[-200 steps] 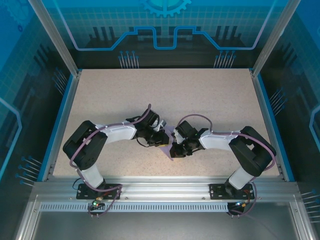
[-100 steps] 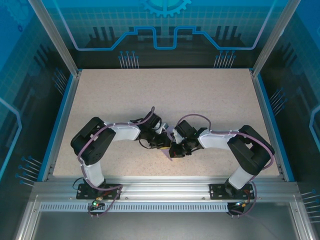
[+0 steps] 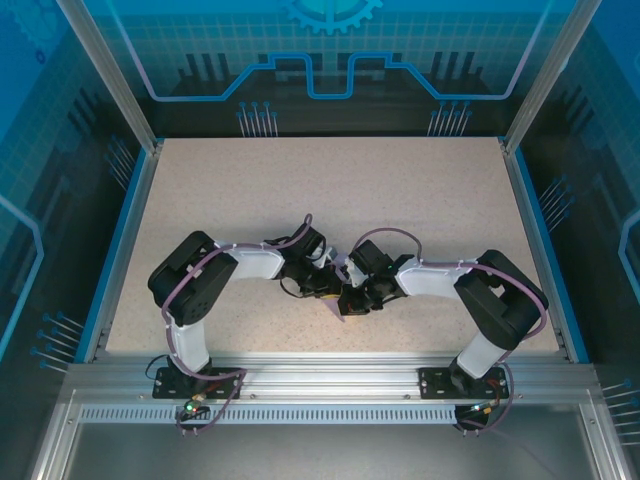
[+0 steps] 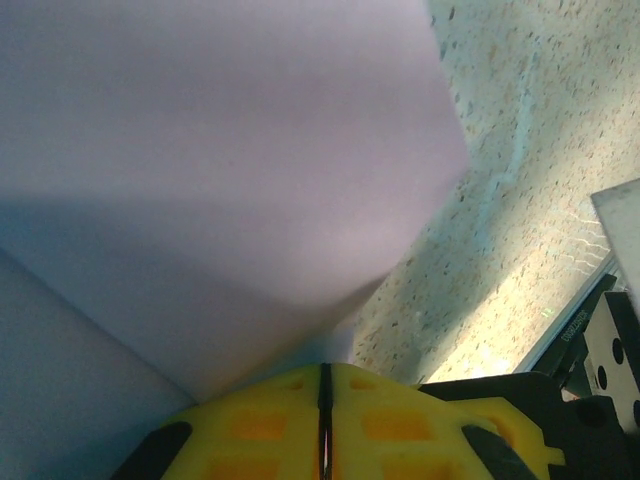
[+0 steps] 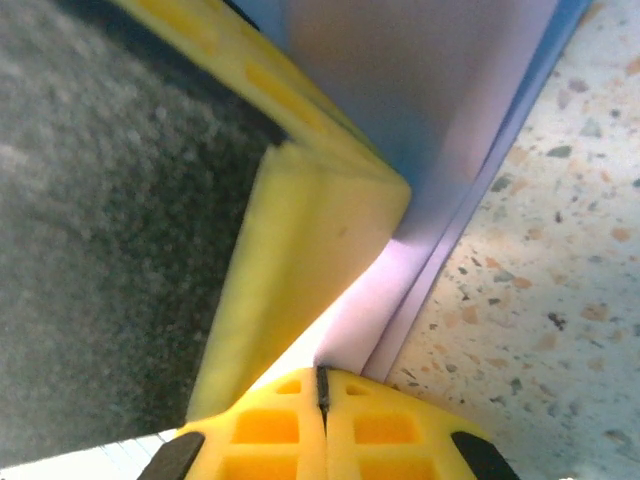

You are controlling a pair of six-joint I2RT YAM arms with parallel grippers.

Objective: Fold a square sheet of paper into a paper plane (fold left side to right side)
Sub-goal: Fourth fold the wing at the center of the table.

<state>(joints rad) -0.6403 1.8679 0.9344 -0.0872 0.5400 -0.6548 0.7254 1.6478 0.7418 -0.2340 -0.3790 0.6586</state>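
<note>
My left hand (image 4: 322, 400) is pinched shut on the paper (image 4: 220, 180), and the lavender sheet rises just ahead of it. My right hand (image 5: 321, 395) is clamped on the folded layers, right beside my left. The paper is pinched by both hands, on the near middle of the tabletop (image 3: 400, 190).

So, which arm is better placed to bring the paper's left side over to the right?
Probably left: the left gripper is shut on the paper, a flap raised over it; the right gripper pinches an edge low by the table.
</note>
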